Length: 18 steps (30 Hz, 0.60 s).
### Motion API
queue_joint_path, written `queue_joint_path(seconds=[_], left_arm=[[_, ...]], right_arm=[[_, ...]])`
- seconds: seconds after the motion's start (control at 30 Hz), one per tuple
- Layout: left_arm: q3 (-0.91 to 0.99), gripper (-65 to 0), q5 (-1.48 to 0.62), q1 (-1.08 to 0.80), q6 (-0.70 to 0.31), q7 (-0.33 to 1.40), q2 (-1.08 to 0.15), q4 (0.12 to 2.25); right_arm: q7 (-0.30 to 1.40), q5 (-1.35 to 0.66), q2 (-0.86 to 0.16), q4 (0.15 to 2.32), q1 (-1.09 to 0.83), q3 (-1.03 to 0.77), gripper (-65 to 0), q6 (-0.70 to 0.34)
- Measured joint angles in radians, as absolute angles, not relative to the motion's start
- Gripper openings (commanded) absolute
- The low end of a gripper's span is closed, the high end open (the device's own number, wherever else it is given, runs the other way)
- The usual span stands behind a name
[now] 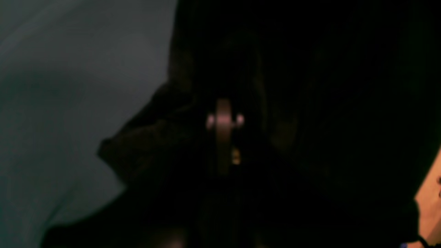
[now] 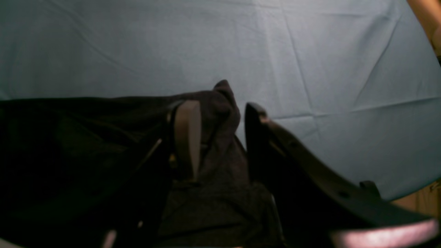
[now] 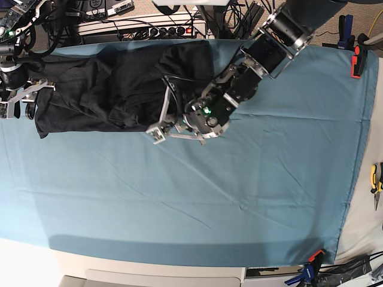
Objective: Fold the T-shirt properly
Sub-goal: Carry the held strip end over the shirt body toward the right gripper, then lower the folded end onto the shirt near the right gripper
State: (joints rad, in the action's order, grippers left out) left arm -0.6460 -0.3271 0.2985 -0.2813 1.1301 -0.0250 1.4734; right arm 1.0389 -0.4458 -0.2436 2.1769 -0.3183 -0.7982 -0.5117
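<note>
The black T-shirt [image 3: 102, 89] lies bunched and partly folded at the far left of the teal table cloth [image 3: 209, 197]. My left gripper [image 3: 157, 133] sits at the shirt's near right corner. In the left wrist view it [image 1: 224, 120] is shut, with dark fabric [image 1: 310, 103] wrapped closely around the fingers. My right gripper [image 3: 27, 106] is at the shirt's left end. In the right wrist view its fingers [image 2: 220, 106] stand apart with nothing between them, above the shirt.
Cables and a power strip [image 3: 143, 27] run behind the cloth's far edge. Clamps hold the cloth at the far right [image 3: 358, 60] and near right [image 3: 312, 258]. Pliers [image 3: 377, 179] lie off the cloth's right edge.
</note>
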Motion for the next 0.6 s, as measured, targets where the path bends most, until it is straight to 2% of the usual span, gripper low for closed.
queue_joint_path(seconds=[0.13, 0.3, 0.47, 0.6], left_arm=[[-0.647, -65.0, -0.266, 0.297, -0.28, 1.134, -0.022, 1.494], [-0.642, -65.0, -0.119, 0.331, -0.196, 1.115, -0.025, 1.522], [-0.598, -65.0, -0.117, 0.352, -0.21, 1.143, -0.03, 1.523], [-0.575, -65.0, -0.165, 0.345, -0.213, 1.176, -0.08, 1.534]], right_arm=[[1.039, -0.446, -0.244, 2.177, -0.318, -0.798, -42.9, -0.512], [1.039, -0.445, -0.244, 2.177, -0.318, -0.798, -42.9, -0.512], [1.039, -0.445, -0.244, 2.177, -0.318, -0.798, -42.9, -0.512], [1.039, -0.446, -0.244, 2.177, -0.319, -0.798, -42.9, -0.512]])
